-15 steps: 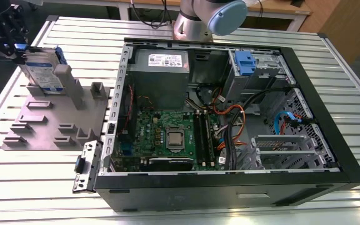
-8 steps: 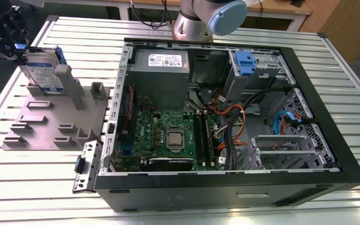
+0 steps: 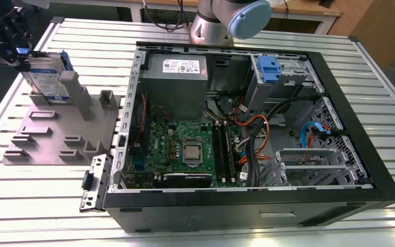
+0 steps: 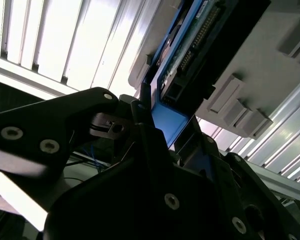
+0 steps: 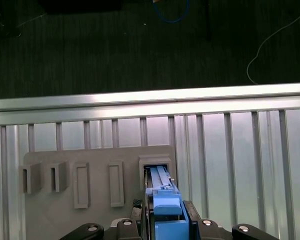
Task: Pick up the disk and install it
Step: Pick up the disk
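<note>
Inside holder slot [image 5: 155, 160], disk [image 3: 47, 82] upright, tool [image 5: 167, 225] gripping

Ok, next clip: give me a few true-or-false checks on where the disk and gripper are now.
1. The disk stands upright in the grey fixture. True.
2. The disk sits inside the drive cage. False: it is outside the computer case, at the exterior view's left.
3. The case lies open with its motherboard showing. True.
4. The gripper hovers over the power supply. False: it is at the disk's upper end.
</note>
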`<state>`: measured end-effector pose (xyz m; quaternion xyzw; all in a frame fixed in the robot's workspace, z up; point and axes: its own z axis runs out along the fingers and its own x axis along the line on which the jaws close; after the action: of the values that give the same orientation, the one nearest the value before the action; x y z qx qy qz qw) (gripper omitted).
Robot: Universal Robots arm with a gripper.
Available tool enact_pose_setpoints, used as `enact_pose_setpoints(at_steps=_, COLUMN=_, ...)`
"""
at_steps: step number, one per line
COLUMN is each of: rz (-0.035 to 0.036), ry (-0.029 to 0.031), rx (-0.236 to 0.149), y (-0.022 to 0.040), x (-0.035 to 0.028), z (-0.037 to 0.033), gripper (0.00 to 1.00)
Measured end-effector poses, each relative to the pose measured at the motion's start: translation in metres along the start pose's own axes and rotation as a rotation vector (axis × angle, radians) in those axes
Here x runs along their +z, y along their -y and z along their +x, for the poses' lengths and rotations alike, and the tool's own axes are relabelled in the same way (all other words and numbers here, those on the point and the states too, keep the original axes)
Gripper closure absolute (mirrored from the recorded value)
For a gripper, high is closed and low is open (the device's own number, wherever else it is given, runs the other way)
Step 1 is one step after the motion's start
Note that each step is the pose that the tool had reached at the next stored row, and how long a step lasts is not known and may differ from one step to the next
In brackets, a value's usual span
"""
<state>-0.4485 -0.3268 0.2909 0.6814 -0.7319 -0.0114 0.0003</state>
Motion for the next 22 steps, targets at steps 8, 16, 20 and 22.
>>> enact_pose_setpoints(at_steps=8, rz=-0.0021, ry=-0.0002, rx=0.005, y=0.0, x=0.0017, z=0.0, gripper=0.56)
enact_pose_setpoints(at_steps=16, rz=-0.002, ry=-0.0001, rx=0.005, y=0.0, x=0.0019, z=0.0001, gripper=0.56)
enact_pose_setpoints(at_steps=20, rz=-0.0021, ry=-0.0001, rx=0.005, y=0.0, x=0.0019, z=0.0001, gripper=0.63)
enact_pose_setpoints(at_steps=22, rz=-0.0021, ry=-0.0001, rx=0.005, y=0.0, x=0.0019, z=0.0001, gripper=0.63)
